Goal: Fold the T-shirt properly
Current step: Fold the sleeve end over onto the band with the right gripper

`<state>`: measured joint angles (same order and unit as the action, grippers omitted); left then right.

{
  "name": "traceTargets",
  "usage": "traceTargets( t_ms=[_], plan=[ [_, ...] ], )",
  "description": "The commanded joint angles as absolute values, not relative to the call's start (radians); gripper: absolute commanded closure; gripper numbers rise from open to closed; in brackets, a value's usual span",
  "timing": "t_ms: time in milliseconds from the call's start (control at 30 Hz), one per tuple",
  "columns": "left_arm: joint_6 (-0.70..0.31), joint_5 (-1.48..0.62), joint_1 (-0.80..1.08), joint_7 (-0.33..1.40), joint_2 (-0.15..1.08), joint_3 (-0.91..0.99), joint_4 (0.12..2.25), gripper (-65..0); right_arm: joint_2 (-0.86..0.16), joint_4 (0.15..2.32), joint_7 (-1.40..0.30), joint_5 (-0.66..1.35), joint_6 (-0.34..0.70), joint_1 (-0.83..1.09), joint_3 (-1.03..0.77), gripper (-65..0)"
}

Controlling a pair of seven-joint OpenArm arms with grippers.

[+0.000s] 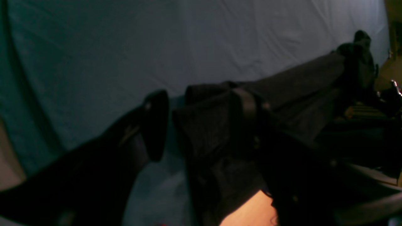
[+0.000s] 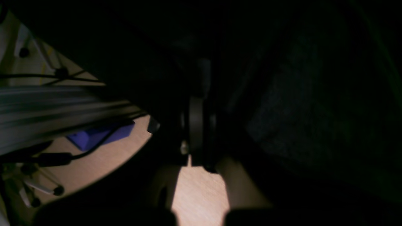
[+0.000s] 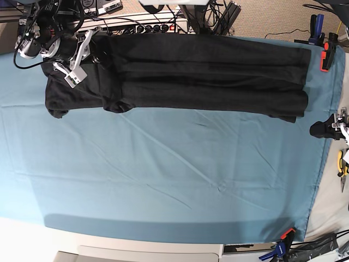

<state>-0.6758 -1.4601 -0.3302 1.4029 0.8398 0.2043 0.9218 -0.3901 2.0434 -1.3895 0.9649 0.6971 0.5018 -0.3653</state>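
No readable text, labels, brands, numbers or signs in any of the views

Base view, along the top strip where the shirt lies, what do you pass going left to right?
Right gripper on the shirt's left end → T-shirt stretched across the teal cloth sheet → orange clamp at the sheet's right edge.

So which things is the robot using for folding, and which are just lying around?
For the job:
- T-shirt
- right end effector

Just lying about:
- blue sheet
- clamps
- pliers
- cables
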Motion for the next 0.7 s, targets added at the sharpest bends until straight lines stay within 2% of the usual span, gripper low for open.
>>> traceTargets(
  t_ms=[0,667],
  plan=[
    [-0.682,-1.484,-0.352,1.396,0.873,0.213,0.934,-32.0,-0.405,2.060,-1.381,0.965,0.698,0.502,-0.372,0.0],
    [-0.682,-1.484,-0.352,1.396,0.873,0.213,0.934,-32.0,-0.449,2.060,-1.392,0.786,0.698,0.505,-0.372,0.0]
  ],
)
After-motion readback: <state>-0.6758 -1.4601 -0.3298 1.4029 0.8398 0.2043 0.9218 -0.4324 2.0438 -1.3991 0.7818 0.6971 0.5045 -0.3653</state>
